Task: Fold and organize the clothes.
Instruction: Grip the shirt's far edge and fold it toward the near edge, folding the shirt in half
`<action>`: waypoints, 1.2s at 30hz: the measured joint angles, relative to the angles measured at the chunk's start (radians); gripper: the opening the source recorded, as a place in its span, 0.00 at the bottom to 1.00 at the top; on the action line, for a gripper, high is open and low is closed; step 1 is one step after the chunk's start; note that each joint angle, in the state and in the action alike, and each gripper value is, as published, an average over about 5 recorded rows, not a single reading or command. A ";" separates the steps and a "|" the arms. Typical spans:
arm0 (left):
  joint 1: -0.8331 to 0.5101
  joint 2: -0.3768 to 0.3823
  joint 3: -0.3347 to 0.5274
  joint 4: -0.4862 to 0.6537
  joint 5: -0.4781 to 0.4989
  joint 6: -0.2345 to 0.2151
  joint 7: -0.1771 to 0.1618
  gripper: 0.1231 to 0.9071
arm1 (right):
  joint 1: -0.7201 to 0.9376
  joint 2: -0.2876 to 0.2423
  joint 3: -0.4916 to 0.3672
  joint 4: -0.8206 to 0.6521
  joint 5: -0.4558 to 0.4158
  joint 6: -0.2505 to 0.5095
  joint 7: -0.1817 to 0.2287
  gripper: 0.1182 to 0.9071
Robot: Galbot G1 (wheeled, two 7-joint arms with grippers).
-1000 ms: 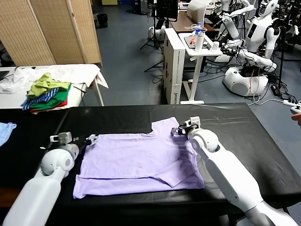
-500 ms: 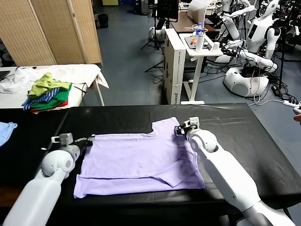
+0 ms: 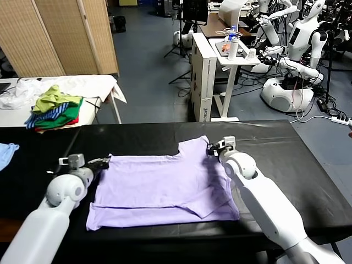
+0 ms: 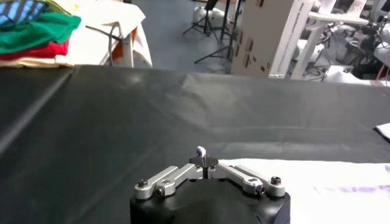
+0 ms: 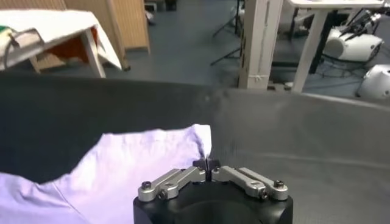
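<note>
The clothes, a lavender T-shirt [image 3: 165, 187], lie spread flat on the black table [image 3: 286, 148], with a folded strip along the near edge. My left gripper [image 3: 104, 161] is at the shirt's far left corner, shut on a small tuft of fabric [image 4: 200, 150] that pokes up between its closed tips [image 4: 203, 159]. My right gripper [image 3: 210, 148] is at the far right corner, by the sleeve. It is shut on the cloth's edge [image 5: 202, 143], which runs into the closed tips [image 5: 207, 163]. The rest of the shirt [image 5: 134, 170] spreads away to one side.
A white side table [image 3: 99, 85] at the back left holds a heap of green, yellow and striped garments [image 3: 55, 110]. A light blue cloth [image 3: 6, 151] lies at the black table's left edge. A white cabinet [image 3: 203, 77] and other robots [image 3: 300, 49] stand beyond the table.
Both grippers have closed on the shirt's two far corners. The corners have shifted slightly toward the far edge of the table; the arms have barely moved.
</note>
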 joint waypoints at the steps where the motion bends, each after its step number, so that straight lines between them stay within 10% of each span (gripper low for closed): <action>1: 0.009 0.004 -0.006 -0.012 -0.003 0.000 0.000 0.03 | -0.007 -0.007 0.005 0.014 0.007 0.001 0.000 0.04; 36: 0.403 0.023 -0.226 -0.378 0.043 0.039 -0.008 0.03 | -0.463 -0.295 0.194 0.563 0.092 -0.149 0.060 0.04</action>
